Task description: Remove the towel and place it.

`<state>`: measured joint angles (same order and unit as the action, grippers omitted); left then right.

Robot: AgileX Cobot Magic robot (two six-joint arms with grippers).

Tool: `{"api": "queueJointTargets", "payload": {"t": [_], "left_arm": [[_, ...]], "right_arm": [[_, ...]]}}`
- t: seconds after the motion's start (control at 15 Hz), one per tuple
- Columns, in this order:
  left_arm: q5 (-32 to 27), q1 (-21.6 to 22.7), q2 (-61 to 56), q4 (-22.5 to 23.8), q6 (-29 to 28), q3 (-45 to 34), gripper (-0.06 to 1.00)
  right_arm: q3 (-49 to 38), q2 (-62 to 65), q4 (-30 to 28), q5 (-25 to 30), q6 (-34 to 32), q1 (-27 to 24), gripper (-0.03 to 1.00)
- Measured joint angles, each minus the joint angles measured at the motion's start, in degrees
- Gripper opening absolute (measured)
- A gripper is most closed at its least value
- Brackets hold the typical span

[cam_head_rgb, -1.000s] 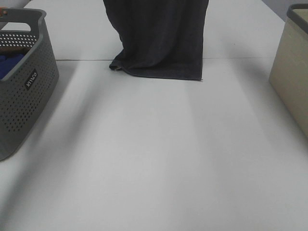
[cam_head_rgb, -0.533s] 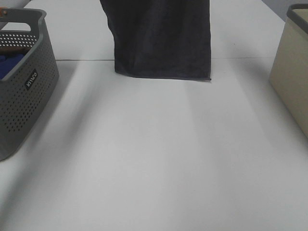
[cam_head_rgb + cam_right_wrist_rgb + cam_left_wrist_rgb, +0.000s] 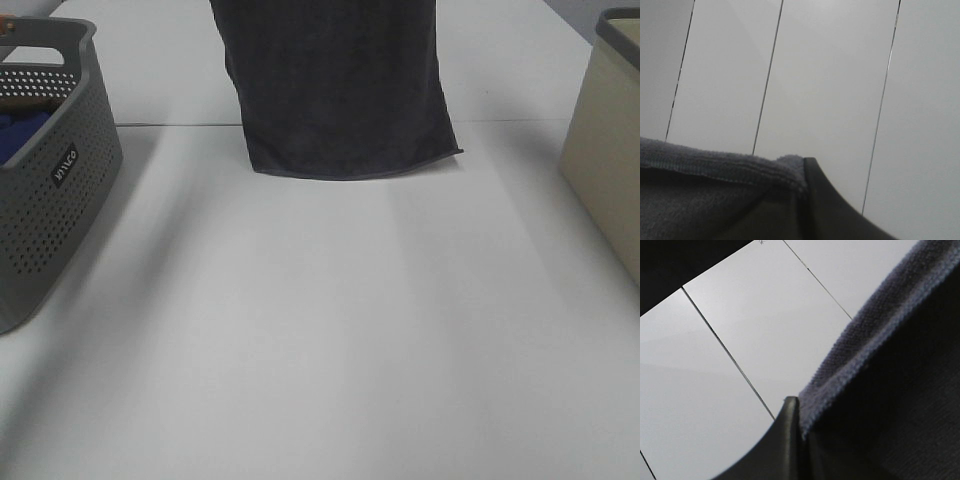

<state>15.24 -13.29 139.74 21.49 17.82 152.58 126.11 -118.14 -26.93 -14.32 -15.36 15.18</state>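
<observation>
I hold the towel (image 3: 340, 90) hanging at top centre of the high view, its hem at or just above the tabletop (image 3: 320, 330); I cannot tell which. My left tool (image 3: 799, 432) and right tool (image 3: 801, 197) each pinch an upper corner. It hangs well apart from the basket (image 3: 50, 200) at left, so I judge placing is in hand: next, lower it and draw it toward the frame's bottom, laying it flat.
</observation>
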Motion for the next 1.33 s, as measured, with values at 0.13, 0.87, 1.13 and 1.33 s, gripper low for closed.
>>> {"api": "queueJointTargets", "payload": {"t": [0.13,0.87,1.13,1.33], "left_arm": [[0.92,0.34,0.00,0.29,0.86,0.00,0.00],[-5.27,-1.03,0.00,2.41,8.08,0.00,0.00],[-28.71,-5.56,-0.11,-3.95,8.08,0.00,0.00],[-60.39,-9.22,-3.32,-7.51,8.08,0.00,0.00]], "right_arm": [[0.00,-0.57,0.00,-4.07,0.00,0.00,0.01],[0.00,-0.69,-0.06,9.80,-11.63,-0.86,0.01],[0.00,0.74,8.82,36.33,-9.80,-0.74,0.01],[0.00,5.84,25.10,64.63,9.00,-1.26,0.01]]}}
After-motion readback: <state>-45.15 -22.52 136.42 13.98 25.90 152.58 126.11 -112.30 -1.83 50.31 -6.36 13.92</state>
